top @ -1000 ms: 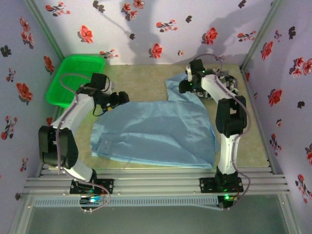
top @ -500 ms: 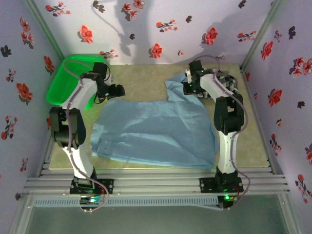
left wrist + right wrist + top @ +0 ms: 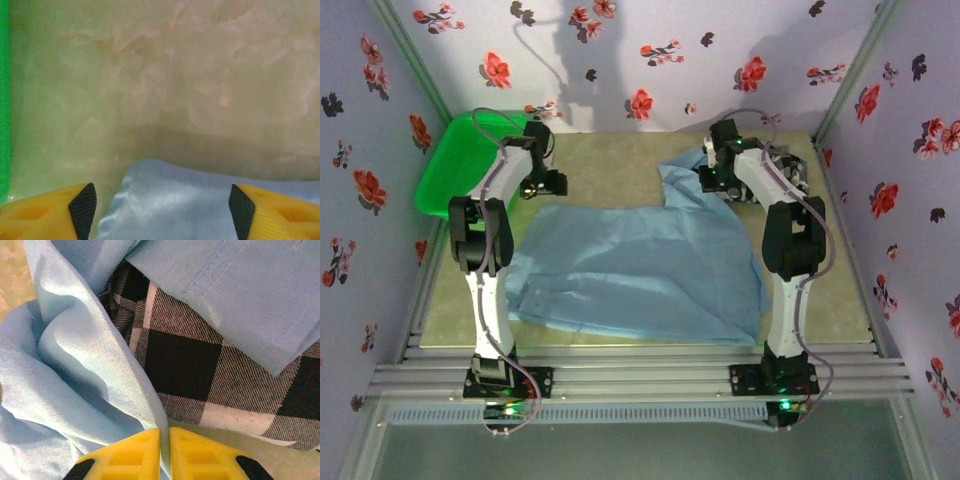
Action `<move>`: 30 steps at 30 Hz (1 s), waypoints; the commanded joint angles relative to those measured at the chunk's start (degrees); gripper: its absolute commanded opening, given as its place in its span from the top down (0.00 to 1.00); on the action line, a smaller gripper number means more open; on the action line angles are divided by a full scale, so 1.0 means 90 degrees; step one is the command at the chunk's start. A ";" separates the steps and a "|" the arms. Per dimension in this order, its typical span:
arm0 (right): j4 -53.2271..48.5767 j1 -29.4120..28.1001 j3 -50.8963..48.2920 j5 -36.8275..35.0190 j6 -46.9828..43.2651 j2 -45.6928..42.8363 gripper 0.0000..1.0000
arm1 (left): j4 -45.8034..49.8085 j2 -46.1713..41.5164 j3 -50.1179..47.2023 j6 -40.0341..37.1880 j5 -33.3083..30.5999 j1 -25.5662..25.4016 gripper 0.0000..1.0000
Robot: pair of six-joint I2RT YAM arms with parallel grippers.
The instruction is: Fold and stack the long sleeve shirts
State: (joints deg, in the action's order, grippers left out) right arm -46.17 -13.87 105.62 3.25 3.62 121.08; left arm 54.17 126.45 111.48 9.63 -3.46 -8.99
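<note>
A light blue long sleeve shirt point(image 3: 640, 265) lies spread across the middle of the table. My left gripper point(image 3: 546, 184) hangs at its far left corner. In the left wrist view that gripper point(image 3: 161, 212) is open, and the corner of the blue cloth point(image 3: 170, 205) lies between the two yellow fingers, touching neither. My right gripper point(image 3: 713, 172) is at the shirt's far right corner. There it point(image 3: 165, 440) is shut on a thin fold of the blue shirt point(image 3: 75, 370). A black-and-white checked shirt point(image 3: 185, 360) lies under the blue cloth just beyond the fingers.
A green plastic basket point(image 3: 455, 165) stands at the far left corner, right behind the left arm; its wall point(image 3: 4, 100) edges the left wrist view. Bare tan table point(image 3: 610, 160) lies beyond the shirt. Flowered walls close in three sides.
The right gripper has closed on the blue shirt's edge. The left arm has swung back and stretched toward the far left, bringing its gripper to the shirt's far left corner.
</note>
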 commanded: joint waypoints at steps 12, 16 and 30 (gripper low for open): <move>-0.0362 0.0027 0.0232 0.0011 0.0084 -0.0223 0.85 | 0.0501 0.0732 0.0478 -0.0115 -0.0080 0.0115 0.42; -0.0387 0.0022 0.0229 -0.0008 0.0043 -0.0217 0.85 | 0.0440 0.0816 0.0426 -0.0059 -0.0025 0.0114 0.46; -0.0268 0.0008 0.0111 0.0067 0.0171 -0.0354 0.87 | 0.0263 0.0910 0.0346 -0.0107 0.0297 0.0140 0.85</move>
State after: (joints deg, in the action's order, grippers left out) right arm -48.14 -13.87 105.84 3.27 3.66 120.29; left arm 56.66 134.23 114.30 9.15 -2.48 -8.23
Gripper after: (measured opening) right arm 0.130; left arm 0.171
